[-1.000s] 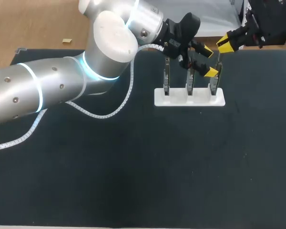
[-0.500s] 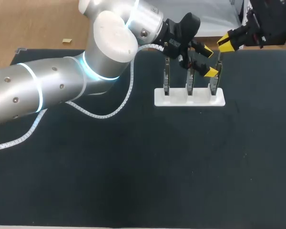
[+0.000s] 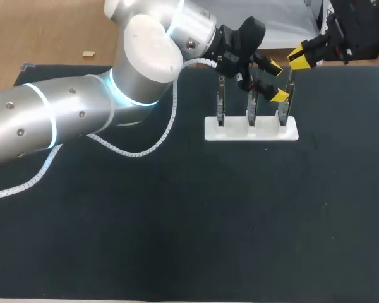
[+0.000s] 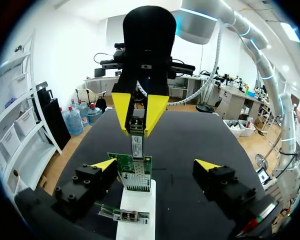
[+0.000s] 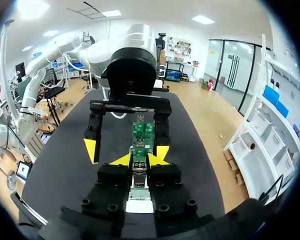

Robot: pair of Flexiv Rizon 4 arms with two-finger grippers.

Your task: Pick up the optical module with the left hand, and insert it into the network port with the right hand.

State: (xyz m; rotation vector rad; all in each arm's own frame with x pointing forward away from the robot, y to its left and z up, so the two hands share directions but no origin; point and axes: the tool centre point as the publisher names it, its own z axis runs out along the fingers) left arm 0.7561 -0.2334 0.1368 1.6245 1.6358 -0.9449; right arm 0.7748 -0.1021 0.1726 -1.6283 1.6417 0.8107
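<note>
Nothing is shifting: right gripper (image 3: 299, 56) is pinching the optical module (image 4: 137, 142) at the network port (image 4: 134, 162), left gripper (image 4: 156, 165) is gaping wide, straddling the card (image 4: 135, 175).

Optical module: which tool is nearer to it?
Right. The right tool grips the optical module at the green board's top; the left tool is open, that board between its fingers, clear of the module.

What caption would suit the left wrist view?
Right gripper holds optical module at green board, flanked by open left gripper.
</note>
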